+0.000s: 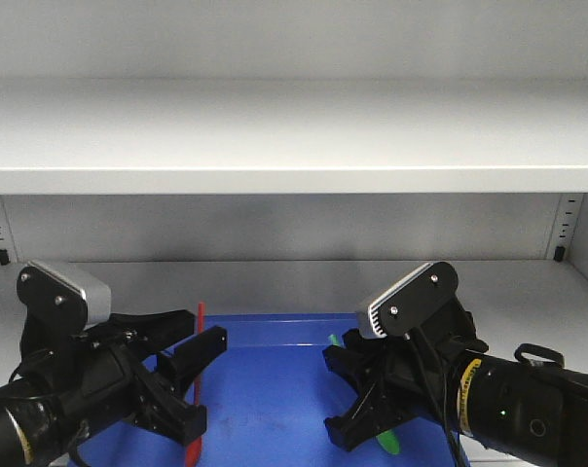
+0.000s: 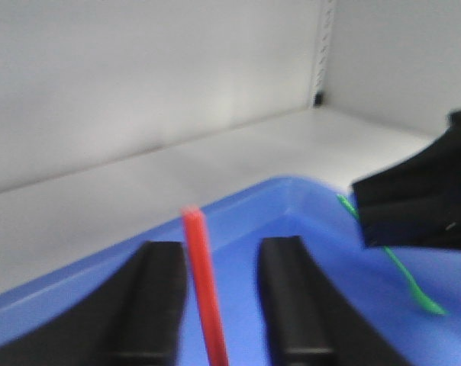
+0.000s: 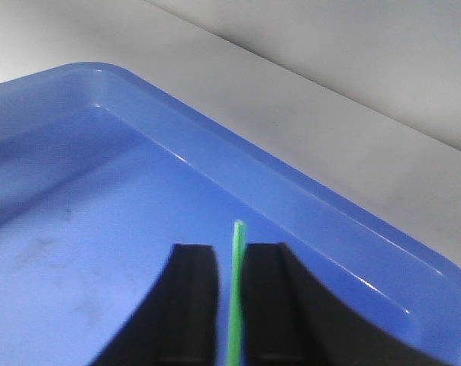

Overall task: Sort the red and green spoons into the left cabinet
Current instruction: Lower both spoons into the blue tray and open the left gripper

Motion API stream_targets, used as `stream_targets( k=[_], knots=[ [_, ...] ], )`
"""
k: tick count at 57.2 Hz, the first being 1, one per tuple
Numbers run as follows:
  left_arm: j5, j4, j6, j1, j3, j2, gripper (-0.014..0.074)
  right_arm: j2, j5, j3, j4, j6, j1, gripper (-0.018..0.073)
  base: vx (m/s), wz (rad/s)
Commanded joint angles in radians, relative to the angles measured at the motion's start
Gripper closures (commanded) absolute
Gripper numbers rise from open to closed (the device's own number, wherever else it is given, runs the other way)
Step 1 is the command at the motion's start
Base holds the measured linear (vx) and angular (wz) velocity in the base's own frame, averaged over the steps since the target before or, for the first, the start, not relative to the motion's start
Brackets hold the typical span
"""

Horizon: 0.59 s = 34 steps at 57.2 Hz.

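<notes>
The red spoon [image 1: 199,375] stands nearly upright between the fingers of the left gripper [image 1: 182,384], its handle tip rising above them and its lower end showing again below the finger. In the left wrist view the red handle [image 2: 204,286] runs up the gap beside the left finger [image 2: 158,301], with a clear space to the other finger, so the gripper merely frames it.

The green spoon [image 1: 386,440] sits in the right gripper [image 1: 357,394]: one green end shows above the fingers near the rear, the other pokes out below, toward the camera. In the right wrist view the thin green handle [image 3: 236,293] rises in the gap between the two black fingers [image 3: 191,305], which are not closed on it.

Both grippers hang over a blue tray [image 1: 275,336] that rests on the lower shelf of the cabinet [image 1: 294,136]; the tray's far rim lies just beyond the fingertips, and the grey shelf floor and back wall lie further on. Slotted uprights stand in the back corners.

The left arm reaches in from the lower left, the right arm from the lower right, both angled inward with their grey camera housings on top. A yellow label band circles each wrist; its writing cannot be read.
</notes>
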Motion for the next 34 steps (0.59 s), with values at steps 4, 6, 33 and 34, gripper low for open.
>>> stream_targets(
  k=[4,6,33,34],
  knots=[
    [-0.024,-0.025,0.036,-0.007,-0.036,-0.029,0.0063,-0.032,-0.009,-0.037,0.015,0.003,-0.002,0.0103,0.0,0.0],
    [-0.024,-0.025,0.036,-0.007,-0.036,-0.029,0.0056,-0.032,-0.009,-0.037,0.015,0.003,-0.002,0.0057,0.0,0.0],
    [-0.024,-0.032,0.036,-0.007,-0.036,-0.03,0.0055,-0.032,-0.011,-0.031,0.015,0.002,-0.002,-0.0036,0.0,0.0],
    [-0.024,-0.032,0.036,-0.007,-0.036,-0.03,0.0055,-0.032,-0.011,-0.031,0.015,0.002,-0.002,-0.003,0.0,0.0]
  ],
)
